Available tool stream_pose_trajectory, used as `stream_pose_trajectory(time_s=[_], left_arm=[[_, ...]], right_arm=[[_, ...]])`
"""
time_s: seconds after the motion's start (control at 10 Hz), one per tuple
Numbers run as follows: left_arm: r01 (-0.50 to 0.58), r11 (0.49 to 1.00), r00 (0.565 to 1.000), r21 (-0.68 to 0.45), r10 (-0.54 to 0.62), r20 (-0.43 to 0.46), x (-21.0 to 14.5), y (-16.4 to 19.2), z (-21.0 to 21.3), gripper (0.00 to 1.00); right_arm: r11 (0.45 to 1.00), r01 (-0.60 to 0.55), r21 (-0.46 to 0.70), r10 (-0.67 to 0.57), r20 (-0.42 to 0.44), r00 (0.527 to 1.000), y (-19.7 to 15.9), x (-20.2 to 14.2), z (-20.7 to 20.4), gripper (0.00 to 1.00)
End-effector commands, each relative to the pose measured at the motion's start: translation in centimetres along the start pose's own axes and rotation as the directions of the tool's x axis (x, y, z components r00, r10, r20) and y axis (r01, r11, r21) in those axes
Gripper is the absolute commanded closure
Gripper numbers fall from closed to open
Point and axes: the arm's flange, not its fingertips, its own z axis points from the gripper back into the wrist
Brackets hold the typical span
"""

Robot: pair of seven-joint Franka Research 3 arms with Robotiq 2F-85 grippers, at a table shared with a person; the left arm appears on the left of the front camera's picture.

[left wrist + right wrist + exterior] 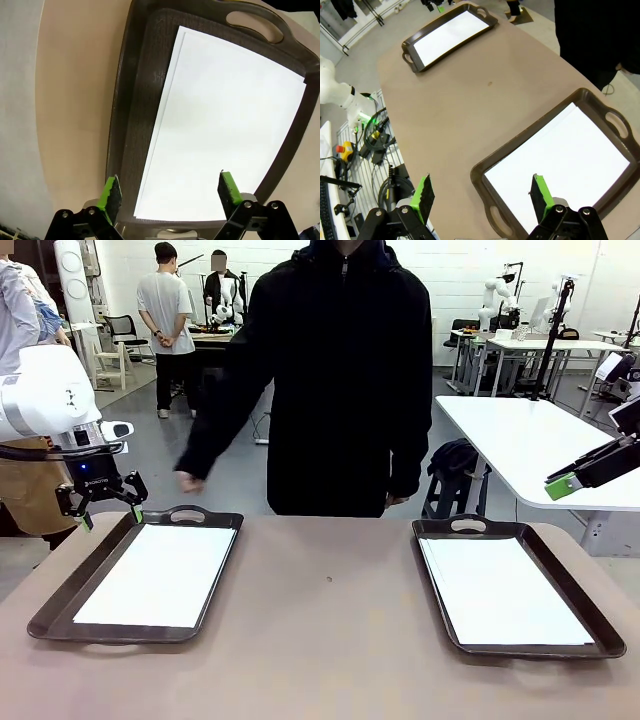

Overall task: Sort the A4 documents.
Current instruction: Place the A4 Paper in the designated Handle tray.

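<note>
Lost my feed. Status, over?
Left pincer open, right pincer open, both empty. White paper sheets lie in both dark trays. Nothing blocking.

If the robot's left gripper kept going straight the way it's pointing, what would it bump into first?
Most likely the white paper lying in the dark tray. The left gripper is open and points down at the sheets, with nothing between. How far above them it hangs is hard to tell.

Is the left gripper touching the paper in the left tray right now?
Apart. The front view shows the left gripper open above the left tray's far corner, off the paper; its wrist view shows bare pads.
</note>
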Motion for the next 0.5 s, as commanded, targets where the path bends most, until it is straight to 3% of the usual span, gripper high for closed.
stream_pose_trajectory(time_s=[0.0, 0.4], left_arm=[[0.003, 1.0, 1.0, 0.0, -0.003, 0.004, 0.03, 0.13, 0.17, 0.0], [0.003, 1.0, 1.0, 0.0, -0.003, 0.004, 0.03, 0.13, 0.17, 0.0]], right_arm=[[1.0, -0.002, 0.006, 0.002, 0.003, 1.0, -0.03, -0.03, -0.18, 0.0], [1.0, -0.002, 0.006, 0.002, 0.003, 1.0, -0.03, -0.03, -0.18, 0.0]])
